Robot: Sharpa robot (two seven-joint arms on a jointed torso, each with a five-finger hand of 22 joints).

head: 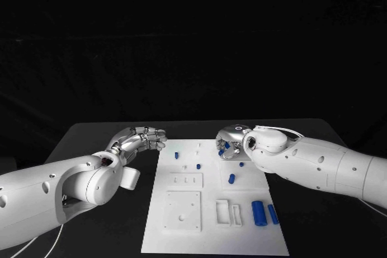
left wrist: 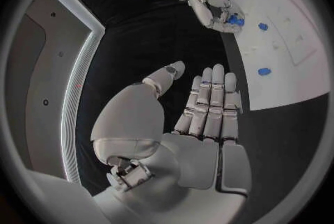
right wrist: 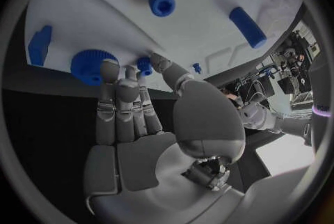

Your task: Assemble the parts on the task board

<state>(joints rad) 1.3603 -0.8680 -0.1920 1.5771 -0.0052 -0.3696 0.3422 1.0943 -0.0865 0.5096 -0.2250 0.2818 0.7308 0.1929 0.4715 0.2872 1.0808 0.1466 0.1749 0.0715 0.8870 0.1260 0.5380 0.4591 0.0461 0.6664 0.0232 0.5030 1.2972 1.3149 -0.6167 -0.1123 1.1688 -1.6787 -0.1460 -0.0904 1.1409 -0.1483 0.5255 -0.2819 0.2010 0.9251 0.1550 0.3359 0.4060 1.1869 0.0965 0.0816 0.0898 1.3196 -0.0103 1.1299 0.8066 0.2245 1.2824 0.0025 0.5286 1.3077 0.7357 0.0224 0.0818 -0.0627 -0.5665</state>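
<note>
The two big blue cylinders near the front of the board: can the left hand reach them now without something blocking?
Probably yes. The left hand hangs open beside the task board, holding nothing, and the blue cylinders lie uncovered. The right hand works at the far end, out of the way.

Task board looked matt white plastic, smooth, blue parts smooth plastic with slight sheen, bench matt black, both hands, left hand and right hand, brushed silver metal, arm shells glossy white plastic
</note>
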